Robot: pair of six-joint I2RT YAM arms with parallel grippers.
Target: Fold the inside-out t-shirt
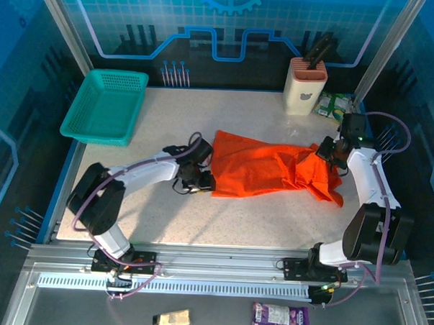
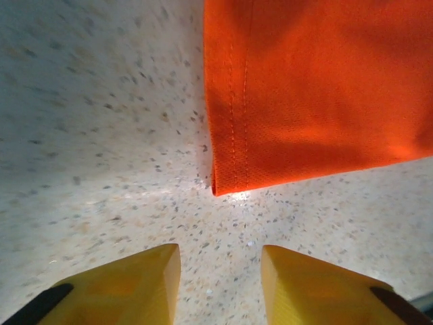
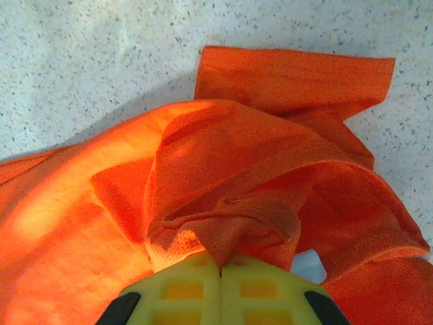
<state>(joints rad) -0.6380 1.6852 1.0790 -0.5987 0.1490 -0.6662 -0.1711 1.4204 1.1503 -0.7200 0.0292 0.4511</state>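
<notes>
Speckled table (image 1: 200, 219), blue walls (image 1: 137, 15); rumpled t-shirt (image 1: 260, 168)

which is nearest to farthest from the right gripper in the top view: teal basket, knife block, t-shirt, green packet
1. t-shirt, pinched in the right gripper
2. green packet, far right corner
3. knife block, beside it at the back
4. teal basket, far left

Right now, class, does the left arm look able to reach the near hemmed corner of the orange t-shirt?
Probably yes. The left arm's fingers stand apart just short of the t-shirt corner, with bare table between them and nothing in the way.
</notes>
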